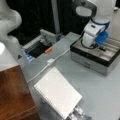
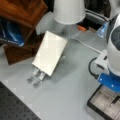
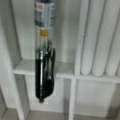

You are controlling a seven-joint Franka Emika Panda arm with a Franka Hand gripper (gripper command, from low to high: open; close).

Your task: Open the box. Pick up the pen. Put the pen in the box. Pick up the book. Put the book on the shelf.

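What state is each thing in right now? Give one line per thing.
box: open, compartments showing.
pen: inside the box, over a divider.
book: closed, propped on a stand on the table, not on the shelf.
shelf: bare wooden top.
gripper: low over the open box.

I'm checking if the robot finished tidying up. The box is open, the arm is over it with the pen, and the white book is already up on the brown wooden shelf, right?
Not quite. The book is not on the shelf; both front views show it propped on a metal stand on the grey table. The box is open and the gripper is over it, but the gripper is empty: the wrist view shows the pen inside the box, over a divider.
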